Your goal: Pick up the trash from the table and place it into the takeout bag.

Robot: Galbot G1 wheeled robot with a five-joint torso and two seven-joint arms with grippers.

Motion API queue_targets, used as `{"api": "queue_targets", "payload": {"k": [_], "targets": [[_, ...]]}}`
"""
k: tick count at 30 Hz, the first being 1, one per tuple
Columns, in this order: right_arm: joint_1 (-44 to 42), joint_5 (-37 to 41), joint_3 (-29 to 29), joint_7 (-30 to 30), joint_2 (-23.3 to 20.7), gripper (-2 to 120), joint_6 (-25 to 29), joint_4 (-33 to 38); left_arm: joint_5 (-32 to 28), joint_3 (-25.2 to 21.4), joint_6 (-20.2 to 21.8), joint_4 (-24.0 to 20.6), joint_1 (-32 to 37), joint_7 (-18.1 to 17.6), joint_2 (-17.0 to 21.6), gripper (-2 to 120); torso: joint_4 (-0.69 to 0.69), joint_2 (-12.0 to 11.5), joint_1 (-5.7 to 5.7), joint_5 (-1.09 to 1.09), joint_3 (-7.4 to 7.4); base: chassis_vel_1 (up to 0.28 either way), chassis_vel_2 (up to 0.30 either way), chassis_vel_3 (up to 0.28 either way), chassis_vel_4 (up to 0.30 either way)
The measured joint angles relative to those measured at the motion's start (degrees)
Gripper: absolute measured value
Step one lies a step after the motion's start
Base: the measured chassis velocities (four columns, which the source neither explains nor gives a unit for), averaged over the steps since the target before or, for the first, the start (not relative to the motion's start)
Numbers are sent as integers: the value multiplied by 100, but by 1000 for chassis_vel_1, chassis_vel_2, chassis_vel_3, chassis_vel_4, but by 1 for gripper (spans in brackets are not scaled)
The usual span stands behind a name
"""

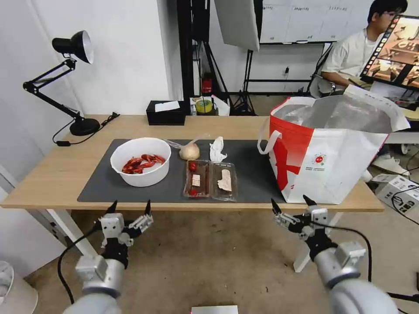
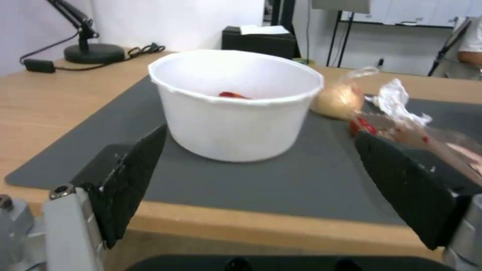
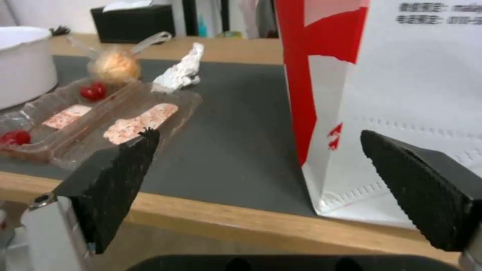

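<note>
On the dark grey mat [image 1: 257, 174] of the table [image 1: 52, 179] sit a white bowl [image 1: 140, 161] of red crayfish shells, a clear bag with a beige lump [image 1: 189, 151], a crumpled white tissue [image 1: 217, 149] and an open clear hinged tray [image 1: 211, 179]. The takeout bag [image 1: 331, 152] stands open at the table's right end. My left gripper [image 1: 131, 206] hangs open below the front edge, in front of the bowl [image 2: 236, 109]. My right gripper [image 1: 290, 203] is open too, below the edge in front of the bag [image 3: 391, 94], with the tray [image 3: 100, 120] off to its side.
A black tissue box [image 1: 166, 112] stands at the table's back edge, a black desk lamp [image 1: 70, 78] at the back left corner with its cable trailing. A roll of yellow-green tape [image 1: 204, 105] sits behind the table. A cardboard box [image 1: 397, 187] lies on the floor at right.
</note>
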Motion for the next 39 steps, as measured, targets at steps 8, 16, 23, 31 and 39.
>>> {"api": "queue_targets", "payload": {"k": [8,16,23,31,39], "targets": [[84,370,-197,-496,5,100,452,-160,-211,10,10,-35,62,-25,73,100,0,0,-1,0,0,0,0,0,0],[86,335,-235,-495,74,100,507,-188,-110,42,-124,-35,186,87,13,100,0,0,0,0,0,0,0,0,0],[108,461,-256,-431,106,100,625,-226,-94,146,-284,-36,246,199,-26,100,0,0,0,0,0,0,0,0,0],[153,1734,-373,86,212,100,744,-172,-94,198,-437,-3,246,259,-47,100,-1,0,0,0,-1,0,0,0,0],[420,4658,-677,893,353,100,591,149,-101,115,-498,9,294,268,21,100,0,0,0,-1,-1,0,0,0,0]]}}
